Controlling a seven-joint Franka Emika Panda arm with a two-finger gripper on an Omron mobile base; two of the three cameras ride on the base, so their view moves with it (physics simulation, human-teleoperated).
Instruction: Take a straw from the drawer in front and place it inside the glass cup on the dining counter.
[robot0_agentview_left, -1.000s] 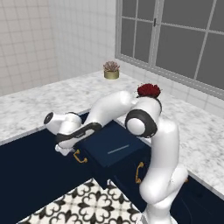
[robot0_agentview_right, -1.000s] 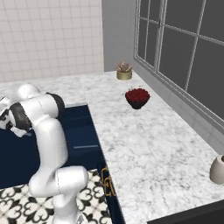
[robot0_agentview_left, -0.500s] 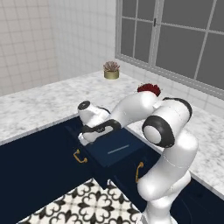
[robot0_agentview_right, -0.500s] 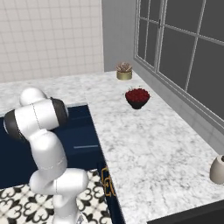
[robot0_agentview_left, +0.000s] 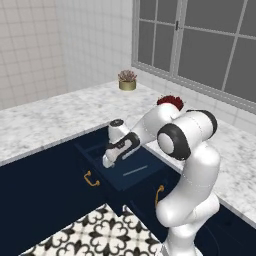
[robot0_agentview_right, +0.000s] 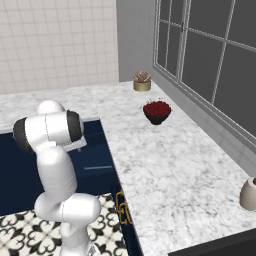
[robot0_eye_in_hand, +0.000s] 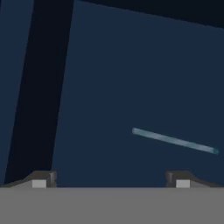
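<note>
The arm has swung in from the left over the open drawer, and the gripper now hangs above its left side, fingers spread wide and holding nothing. The straw lies flat on the drawer floor, towards its front right

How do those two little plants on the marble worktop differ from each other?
The plant by the corner has pale pinkish-green leaves in a tan, gold-looking pot; the plant nearer the robot has deep red foliage in a dark bowl. The first stands close to the wall and window; the second sits further out on the marble worktop. Both are small, upright and apart from everything else.
</note>
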